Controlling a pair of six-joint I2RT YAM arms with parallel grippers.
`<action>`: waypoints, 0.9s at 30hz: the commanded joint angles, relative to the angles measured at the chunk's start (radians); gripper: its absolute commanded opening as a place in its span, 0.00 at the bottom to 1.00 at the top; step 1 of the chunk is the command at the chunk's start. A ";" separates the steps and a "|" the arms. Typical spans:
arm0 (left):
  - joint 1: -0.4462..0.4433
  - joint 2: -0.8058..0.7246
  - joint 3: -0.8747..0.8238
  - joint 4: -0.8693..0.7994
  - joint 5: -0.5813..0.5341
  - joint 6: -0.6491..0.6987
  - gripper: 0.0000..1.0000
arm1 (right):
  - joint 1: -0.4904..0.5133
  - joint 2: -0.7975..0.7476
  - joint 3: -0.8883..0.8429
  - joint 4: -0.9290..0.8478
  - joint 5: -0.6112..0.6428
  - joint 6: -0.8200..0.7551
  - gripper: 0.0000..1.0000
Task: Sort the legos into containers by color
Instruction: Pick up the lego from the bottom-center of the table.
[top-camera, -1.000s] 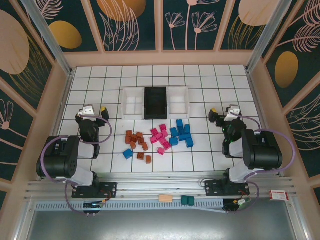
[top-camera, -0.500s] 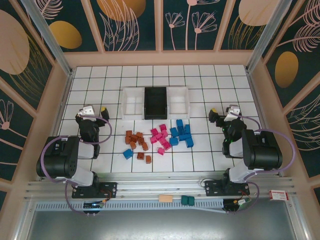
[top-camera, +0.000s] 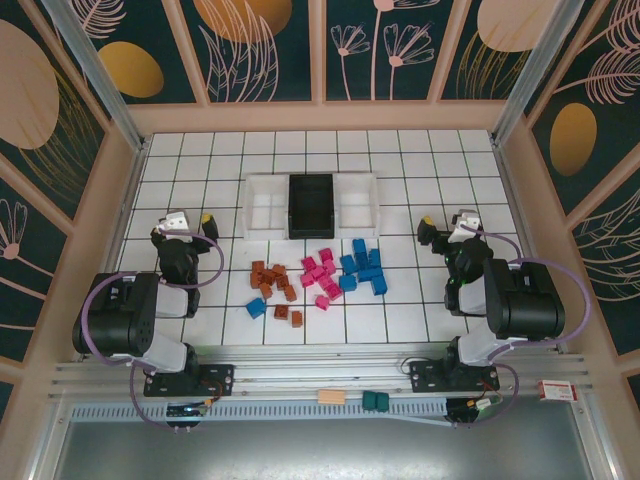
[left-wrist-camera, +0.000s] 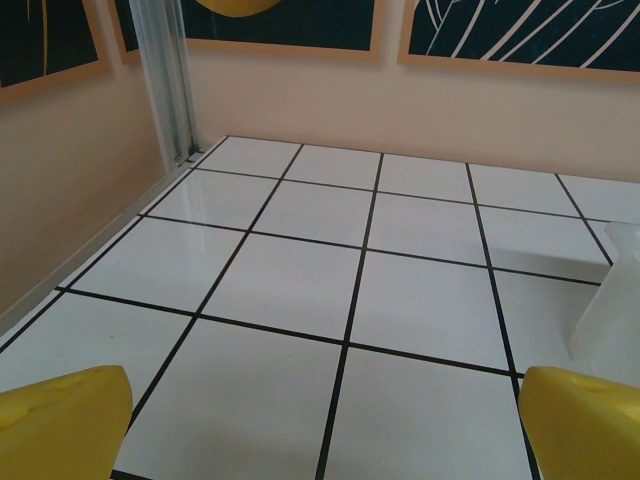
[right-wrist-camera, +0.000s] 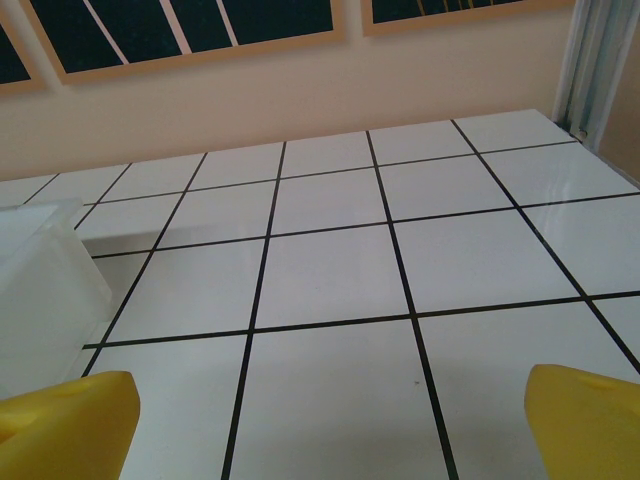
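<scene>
Both the left gripper (top-camera: 192, 222) and the right gripper (top-camera: 446, 225) have jaws wide apart, and the legos (top-camera: 318, 275) lie between them, near the containers (top-camera: 262, 208), brown ones maybe closer to the left.

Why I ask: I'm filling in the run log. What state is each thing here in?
left gripper: open, empty.
right gripper: open, empty.
containers: all three empty.
brown-orange legos: loose on the table, unsorted.
pink legos: loose on the table, unsorted.
blue legos: loose on the table, one stray by the brown-orange ones.
</scene>
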 joint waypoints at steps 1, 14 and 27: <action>-0.006 0.012 0.017 0.046 -0.001 0.009 0.99 | -0.006 0.011 0.020 0.049 -0.001 0.011 0.99; -0.006 0.011 0.017 0.046 -0.002 0.009 0.99 | -0.004 0.011 0.019 0.050 -0.001 0.011 0.99; -0.006 0.010 0.017 0.046 -0.002 0.009 0.99 | -0.008 0.011 0.017 0.054 -0.007 0.014 0.99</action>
